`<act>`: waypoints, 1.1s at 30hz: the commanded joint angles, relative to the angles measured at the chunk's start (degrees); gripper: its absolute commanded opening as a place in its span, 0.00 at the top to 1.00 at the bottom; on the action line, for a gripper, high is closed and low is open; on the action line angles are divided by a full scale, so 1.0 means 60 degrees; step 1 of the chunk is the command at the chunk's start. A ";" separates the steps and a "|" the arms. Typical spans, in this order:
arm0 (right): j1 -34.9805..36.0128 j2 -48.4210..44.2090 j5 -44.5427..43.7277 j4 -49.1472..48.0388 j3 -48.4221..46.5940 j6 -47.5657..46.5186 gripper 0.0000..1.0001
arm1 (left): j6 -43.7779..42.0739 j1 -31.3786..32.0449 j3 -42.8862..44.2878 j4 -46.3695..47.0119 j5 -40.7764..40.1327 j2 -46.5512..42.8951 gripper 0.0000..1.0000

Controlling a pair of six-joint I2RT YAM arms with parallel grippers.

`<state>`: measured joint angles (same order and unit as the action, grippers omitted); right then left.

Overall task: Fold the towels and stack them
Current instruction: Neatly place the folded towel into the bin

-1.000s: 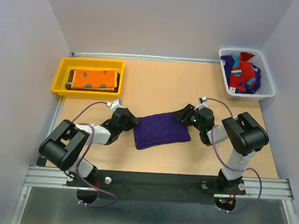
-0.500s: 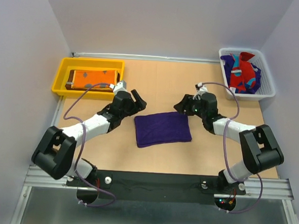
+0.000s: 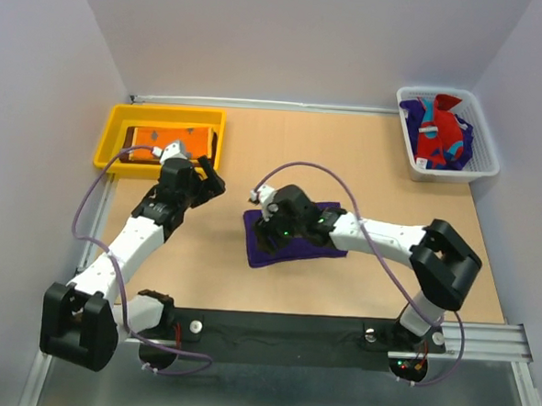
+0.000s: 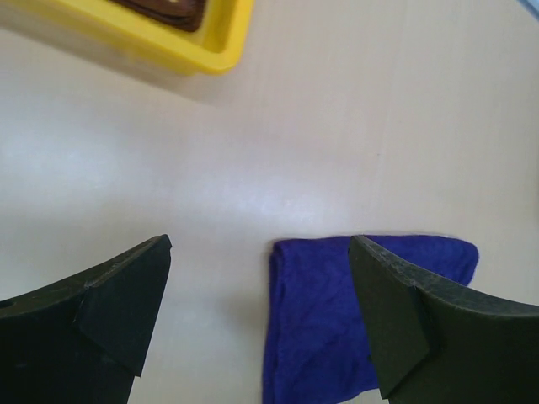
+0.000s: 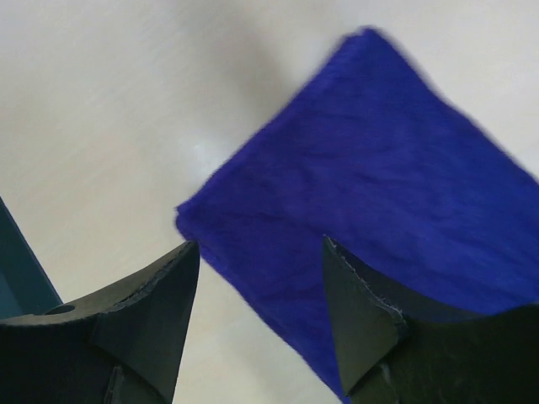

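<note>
Purple towel (image 3: pixel 288 252) lies folded flat at table centre, toward the near edge. Right hand (image 3: pixel 269 229) sits over its left edge, fingers apart, nothing held. Left hand (image 3: pixel 210 177) is wide open and empty, apart from the towel toward the far-left corner.

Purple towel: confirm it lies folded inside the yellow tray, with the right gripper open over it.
Not quite. The purple towel lies folded on the table, not inside the yellow tray; the top external view shows this. The right gripper is indeed open over it.
</note>
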<state>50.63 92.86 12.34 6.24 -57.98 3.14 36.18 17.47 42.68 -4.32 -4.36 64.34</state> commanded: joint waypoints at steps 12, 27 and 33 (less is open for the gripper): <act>0.2401 0.2613 -0.1982 0.2212 -0.2787 -0.1563 0.40 | -0.1226 -0.1008 -0.1063 -0.0657 0.0624 -0.1245 0.02; 0.3529 0.3566 -0.4077 0.2695 -0.2291 -0.0992 0.62 | -0.1168 -0.1008 -0.1209 -0.0628 0.1077 -0.1128 0.02; 0.3544 0.3290 -0.4647 0.2389 -0.1837 -0.0552 1.00 | -0.0992 -0.1008 -0.1487 -0.0526 0.1735 -0.0923 0.02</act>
<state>72.05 111.46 -12.23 17.85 -72.47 -2.52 30.06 11.60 35.59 -8.78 2.39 58.41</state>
